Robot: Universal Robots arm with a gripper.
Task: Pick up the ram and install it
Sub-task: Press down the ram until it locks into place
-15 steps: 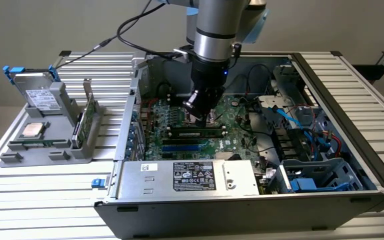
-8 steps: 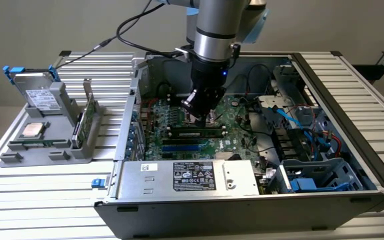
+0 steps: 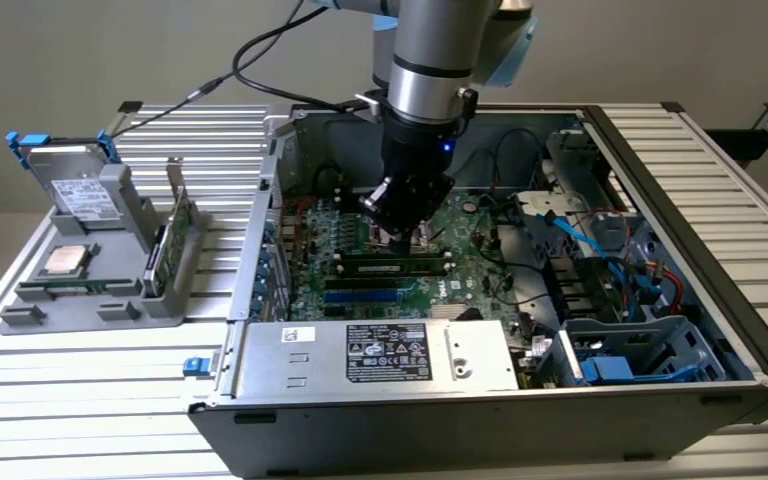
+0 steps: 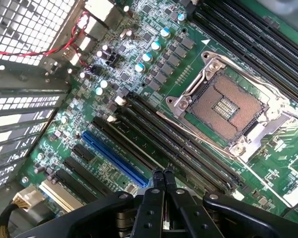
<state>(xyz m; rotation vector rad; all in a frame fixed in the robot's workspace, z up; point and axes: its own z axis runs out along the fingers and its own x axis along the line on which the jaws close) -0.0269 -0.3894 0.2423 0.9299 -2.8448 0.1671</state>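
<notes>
Exterior view: we see a slatted metal table [image 3: 91,370] holding an open PC case [image 3: 704,230]. The ram [image 3: 391,266] lies in a motherboard [image 3: 357,235] slot, long axis across the exterior view's left-right. Wrist view: the gripper [image 4: 163,174] is closed, holding nothing, above black slots [image 4: 188,153].

No text legible anywhere but the Dell logo on the motherboard. Power supply [image 3: 373,357], near side of case: black label [image 3: 388,352] with rows of small certification marks, wording too small to read; small white sticker [image 3: 299,335] beside it, unreadable. Drive [image 3: 75,186] on tray at exterior view's left: white label, print unreadable.
</notes>
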